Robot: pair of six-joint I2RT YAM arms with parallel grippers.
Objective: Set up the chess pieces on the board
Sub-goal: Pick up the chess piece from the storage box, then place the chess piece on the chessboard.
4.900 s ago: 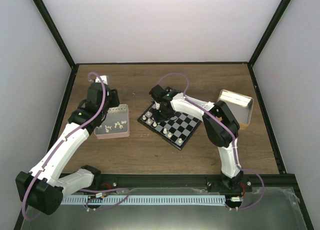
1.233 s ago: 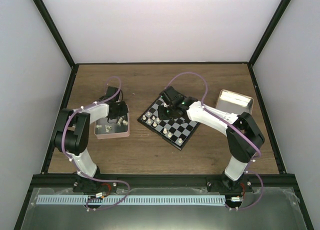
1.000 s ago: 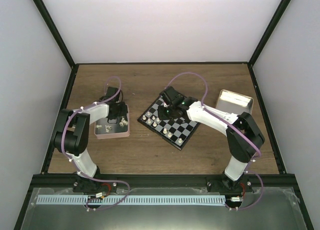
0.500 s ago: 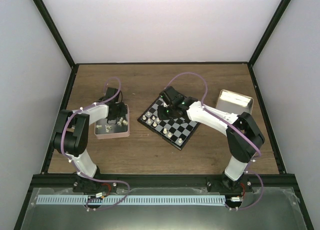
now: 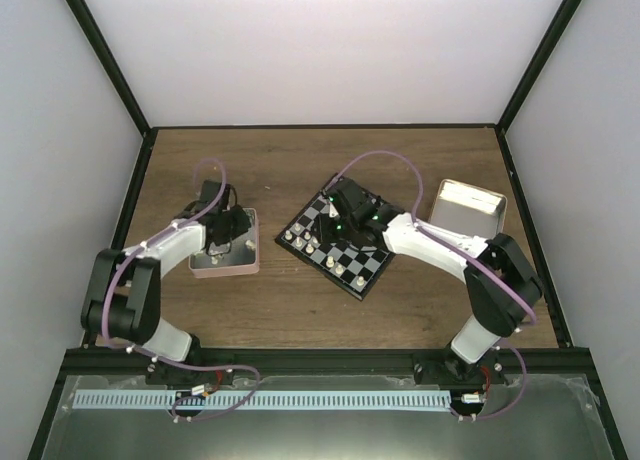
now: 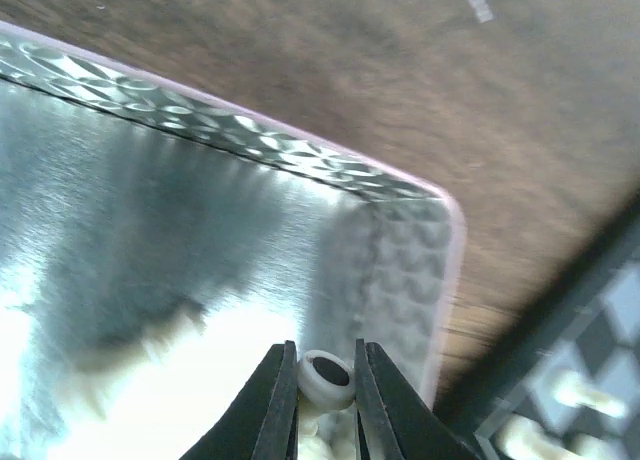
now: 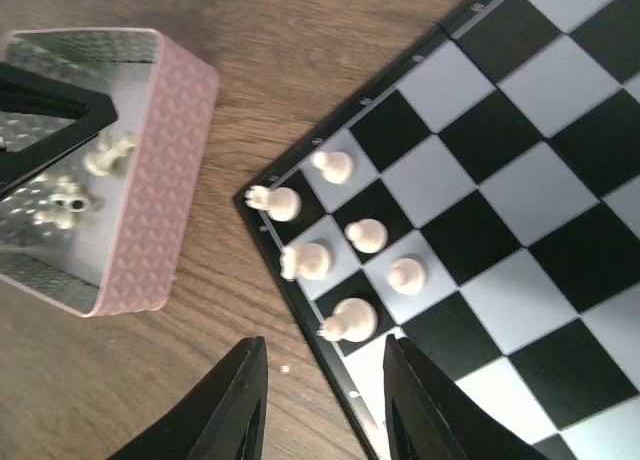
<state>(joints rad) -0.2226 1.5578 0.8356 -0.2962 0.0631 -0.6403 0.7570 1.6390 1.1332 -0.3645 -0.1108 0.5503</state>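
Well, the board in the middle is mostly bare; only a few white pieces stand along its left edge. More wait in the pink tray. Right gripper hangs open. Left gripper pinches 1 white piece.

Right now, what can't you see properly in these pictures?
Left wrist view: the bottom edge cuts off the cream piece in the left gripper; its kind is unclear.
Left wrist view: other pieces in the pink tray are blurred.
Top view: the right arm covers part of the board.
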